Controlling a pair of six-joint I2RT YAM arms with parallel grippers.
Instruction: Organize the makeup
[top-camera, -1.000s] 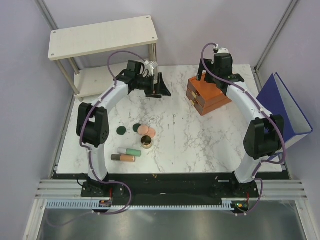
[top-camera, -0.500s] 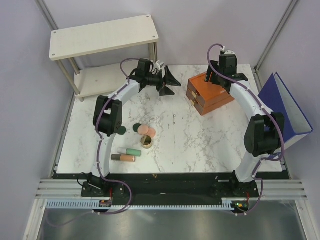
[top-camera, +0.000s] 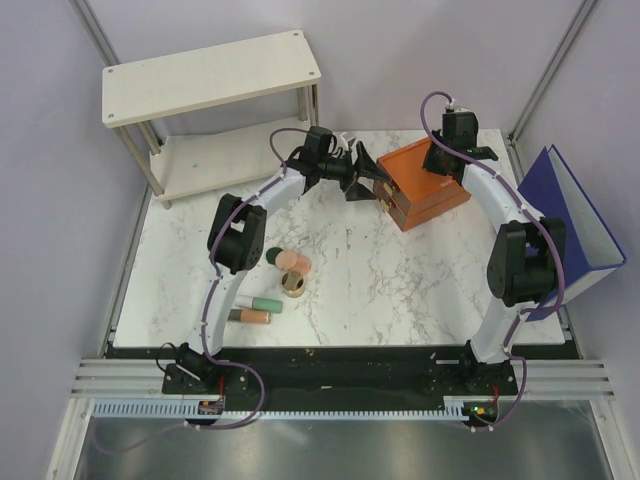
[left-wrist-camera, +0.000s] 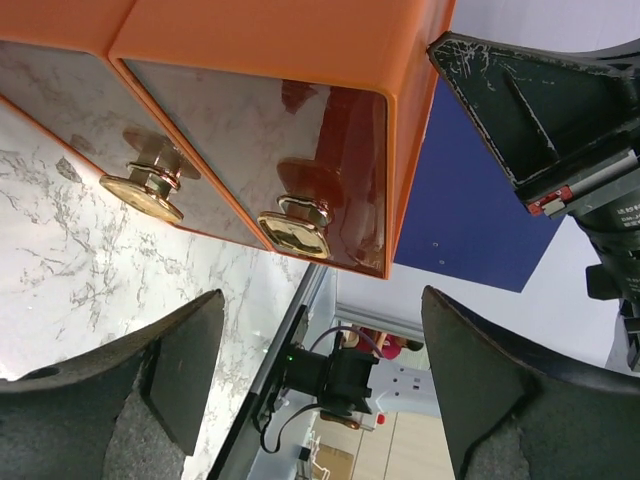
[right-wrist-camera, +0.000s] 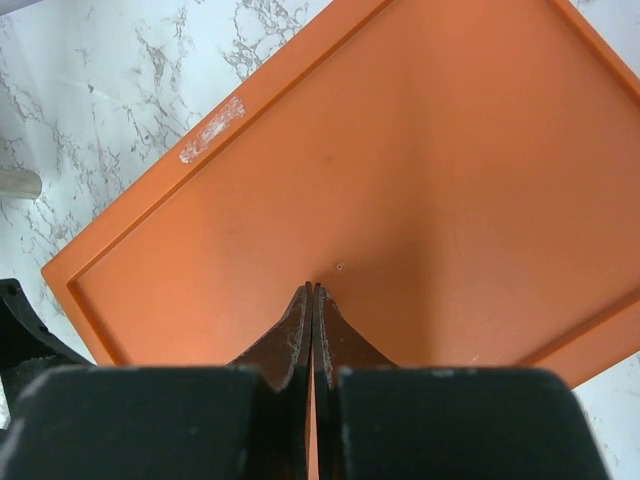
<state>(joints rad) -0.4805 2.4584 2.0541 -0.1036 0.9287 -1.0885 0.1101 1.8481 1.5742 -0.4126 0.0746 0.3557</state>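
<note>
Meanwhile the left pincer (top-camera: 371, 178), jaws spread, faces the drawer fronts of the orange box (top-camera: 432, 186) by the bench's (top-camera: 390, 285) far edge. The right pincer (right-wrist-camera: 312, 298), clenched empty, tips on the box top. The makeup (top-camera: 293, 262) lies well apart, toward the near-left corner.

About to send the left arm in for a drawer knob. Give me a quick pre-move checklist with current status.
1. Left gripper open: ok, jaws wide.
2. Square gold knob between the jaws: not ok, it sits ahead of the tips.
3. Right gripper shut over the top of the orange drawer box: ok.
4. Right gripper pressing the box down: cannot tell.
5. Drawer open: not ok, both fronts look closed.
6. Makeup clear of the approach: ok, on the table, apart from the box.
</note>
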